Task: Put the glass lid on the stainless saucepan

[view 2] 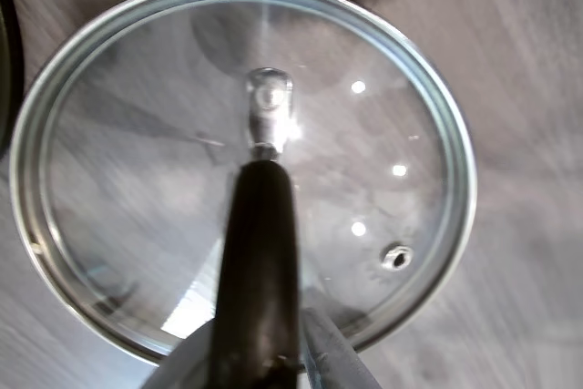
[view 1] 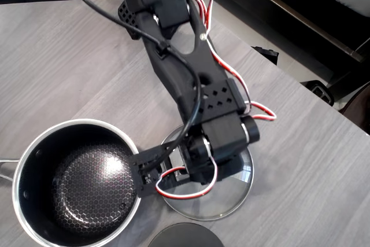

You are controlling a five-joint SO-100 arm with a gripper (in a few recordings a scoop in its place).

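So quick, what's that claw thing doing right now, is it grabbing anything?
Gripper: its fingers sit on either side of the black bar handle of the glass lid, apparently shut on it. The lid lies on the table.

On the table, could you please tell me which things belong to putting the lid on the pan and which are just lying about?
For the job:
- glass lid, flat on the table beside the pan
- steel pan, uncovered
- tool, at the lid's black handle

Just lying about:
- dark round disc at the bottom edge of the overhead view
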